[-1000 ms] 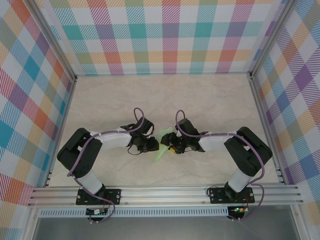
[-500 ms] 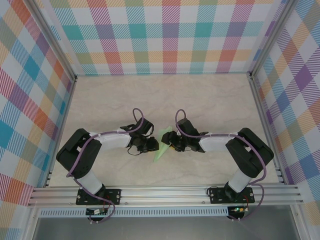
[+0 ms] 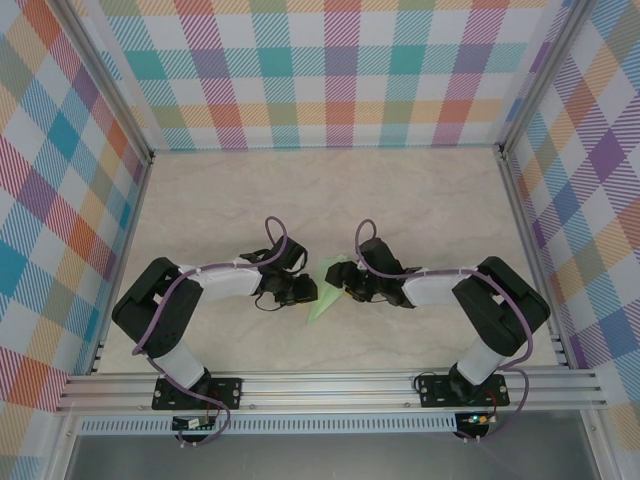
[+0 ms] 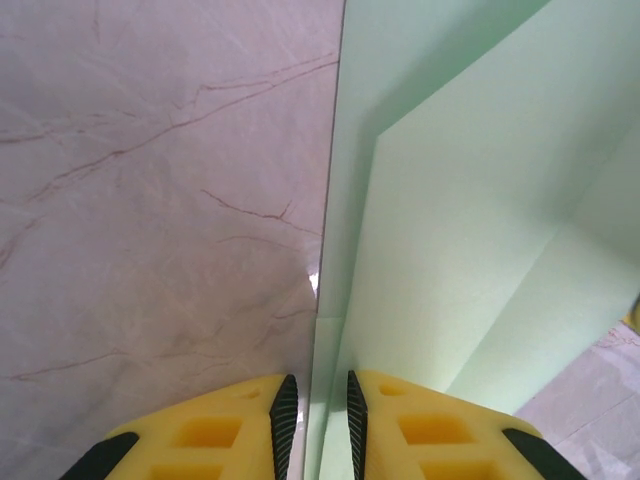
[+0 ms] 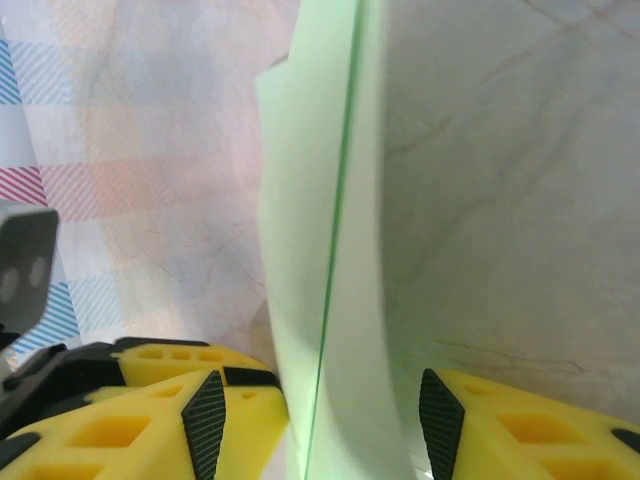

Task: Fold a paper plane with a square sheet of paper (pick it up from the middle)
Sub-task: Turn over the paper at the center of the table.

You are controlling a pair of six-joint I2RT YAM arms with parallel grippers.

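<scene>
Pale-green paper, thin, matte and unprinted, makes up the paper plane (image 3: 321, 300), which stands on edge between the two grippers at the middle of the table (image 3: 400, 200), nearer the arms' bases than the far wall. From above it reads as a slim sliver tapering to a sharp point toward the near edge. In the left wrist view the paper plane (image 4: 480, 220) shows flat, stacked layers with crisp straight creases and one slanting flap edge, set against the table's cream, marble-veined top (image 4: 150, 200). The left gripper (image 4: 316, 405) (yellow fingers, ribbed black pads (image 4: 284, 420)) is pinched on the paper's lower edge, with only a slit between the pads. The right gripper (image 5: 320, 410) stands with its jaws apart, straddling the bowed paper (image 5: 320, 230); a gap shows beside one pad (image 5: 205, 415). From above, the left gripper (image 3: 303, 292) and right gripper (image 3: 345, 290) face each other, backed by pastel checked walls (image 3: 340, 70).
</scene>
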